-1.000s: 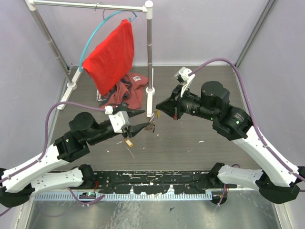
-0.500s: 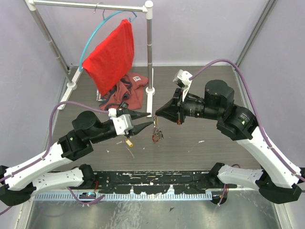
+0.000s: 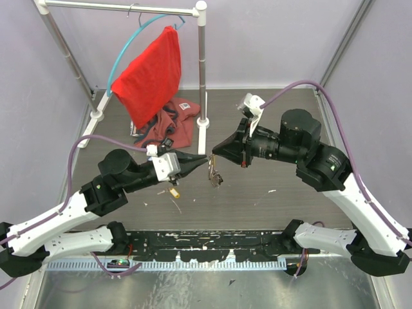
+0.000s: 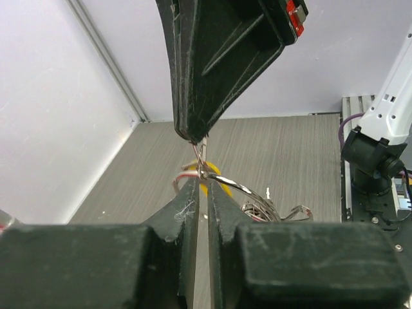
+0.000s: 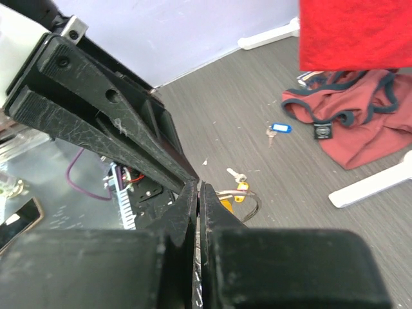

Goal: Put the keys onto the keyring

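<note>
The thin silver keyring [image 3: 215,175] hangs in the air above the middle of the table, with keys [image 4: 270,209] dangling from it. My right gripper [image 3: 214,153] is shut on the ring's wire from the right; its black tip [image 4: 198,134] shows in the left wrist view. My left gripper [image 3: 205,159] meets it tip to tip, and its fingers [image 4: 190,203] are still slightly apart at the ring wire [image 4: 244,190]. A key with a yellow tag [image 3: 174,192] lies on the table below the left gripper. A key with a blue tag [image 5: 281,128] lies near the heaped cloth.
A white clothes rack [image 3: 202,71] stands at the back left with a teal hanger [image 3: 122,55] carrying a red cloth [image 3: 151,74]. A dark red garment [image 3: 170,125] lies heaped at its foot. Walls close in on both sides.
My left gripper has gone from open to nearly shut and its tip has come up against the right gripper's tip at the ring. The hanging keys shifted slightly right.
</note>
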Robot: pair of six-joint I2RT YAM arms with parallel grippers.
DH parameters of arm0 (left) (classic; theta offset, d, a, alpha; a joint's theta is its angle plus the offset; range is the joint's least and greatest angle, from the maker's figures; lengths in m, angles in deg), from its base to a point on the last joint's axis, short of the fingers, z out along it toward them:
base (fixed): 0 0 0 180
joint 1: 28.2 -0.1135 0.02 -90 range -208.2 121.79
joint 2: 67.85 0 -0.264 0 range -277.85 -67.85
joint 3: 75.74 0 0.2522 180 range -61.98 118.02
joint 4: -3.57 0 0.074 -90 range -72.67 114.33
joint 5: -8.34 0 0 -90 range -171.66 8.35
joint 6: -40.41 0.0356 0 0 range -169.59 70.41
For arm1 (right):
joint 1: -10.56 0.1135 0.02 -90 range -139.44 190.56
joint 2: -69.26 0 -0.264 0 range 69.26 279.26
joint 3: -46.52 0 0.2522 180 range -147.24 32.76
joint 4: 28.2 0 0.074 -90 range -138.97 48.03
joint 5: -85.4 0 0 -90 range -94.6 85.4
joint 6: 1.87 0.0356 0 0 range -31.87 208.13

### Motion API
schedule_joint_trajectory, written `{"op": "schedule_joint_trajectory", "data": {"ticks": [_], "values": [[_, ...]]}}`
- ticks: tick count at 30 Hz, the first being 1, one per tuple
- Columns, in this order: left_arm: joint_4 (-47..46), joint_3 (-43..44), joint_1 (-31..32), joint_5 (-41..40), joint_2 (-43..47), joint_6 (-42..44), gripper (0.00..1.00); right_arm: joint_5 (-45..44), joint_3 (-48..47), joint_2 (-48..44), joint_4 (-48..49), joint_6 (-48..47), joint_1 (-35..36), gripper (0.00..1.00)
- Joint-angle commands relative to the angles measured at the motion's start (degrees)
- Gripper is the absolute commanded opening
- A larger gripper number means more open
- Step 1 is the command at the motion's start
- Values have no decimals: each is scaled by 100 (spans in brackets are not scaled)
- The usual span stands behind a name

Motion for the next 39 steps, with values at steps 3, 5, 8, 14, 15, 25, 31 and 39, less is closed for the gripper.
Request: {"op": "schedule_joint_trajectory", "data": {"ticks": [3,5,8,14,15,25,31,39], "values": [[73,28,11,-561,17,-122,35,-1650,-352,-199,91,219,-21,1],[119,31,14,-855,-10,-244,48,-1957,-468,-102,-96,361,-23,1],[7,-2,12,-1141,-60,-496,63,-2243,-490,-46,-110,669,-20,1],[-650,-119,20,-1480,-270,-1106,67,-2318,-304,-53,145,1021,-21,1],[-730,-110,16,-1504,-328,-1159,65,-2297,-281,-55,165,1050,-22,1],[-797,52,20,-940,-825,-1520,46,-2264,-56,-163,453,1325,-21,1],[-461,122,15,-1132,-885,-1412,11,-2293,18,-251,497,1397,-23,1],[1254,809,17,-1515,-910,-525,0,-3105,58,-312,206,1306,-21,20]]}}
